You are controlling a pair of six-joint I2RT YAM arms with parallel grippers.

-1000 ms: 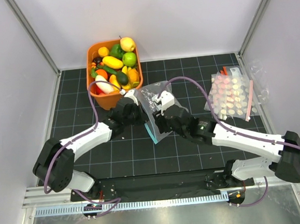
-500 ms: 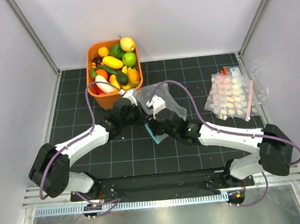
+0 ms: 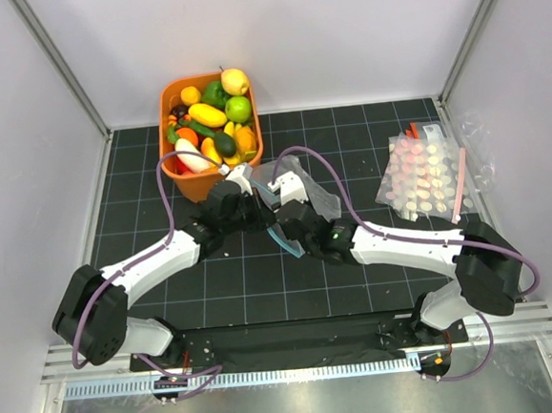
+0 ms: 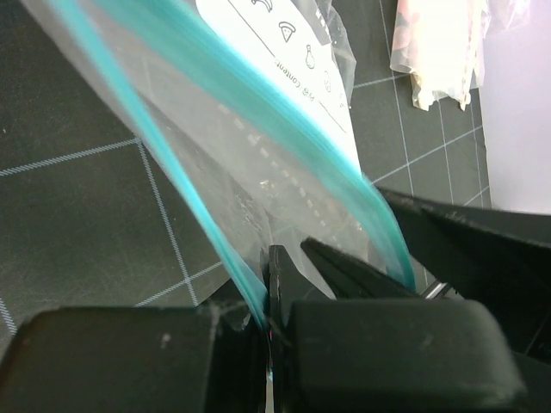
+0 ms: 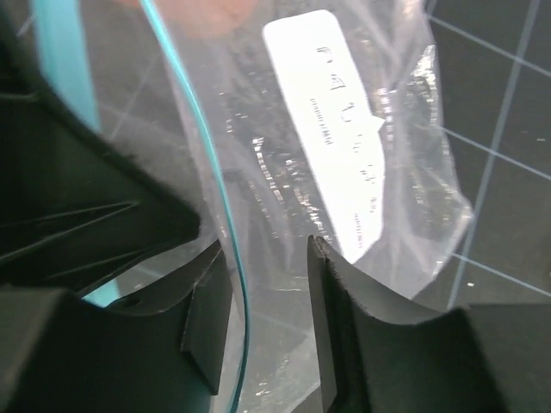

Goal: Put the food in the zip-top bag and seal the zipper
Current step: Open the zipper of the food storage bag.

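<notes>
Overhead first: both arms reach in and meet at the middle of the dark gridded tabletop. The left gripper and the right gripper are right up against each other. The zip-top bag is bunched between them, lifted at its near edge, with its teal zipper hanging down by the right gripper. Behind them sits the orange basket, piled with the food: yellows, greens, a white radish, none of it in the bag. Well off to the right lie the pink-dotted packs.

Left wrist camera now: the zipper sweeps in as a teal band from the upper left and runs straight down into the jaws. They are clenched on the bag's edge with barely a slit between them. The bag's white label shows above, and the other gripper's dark body crowds in from the right.

Right wrist camera: these jaws stand parted. Clear film and one thin teal line of the zipper pass between the two pads, and nothing looks pinched. The label shows through the crinkled plastic above, and the left gripper's black bulk fills the left side.
</notes>
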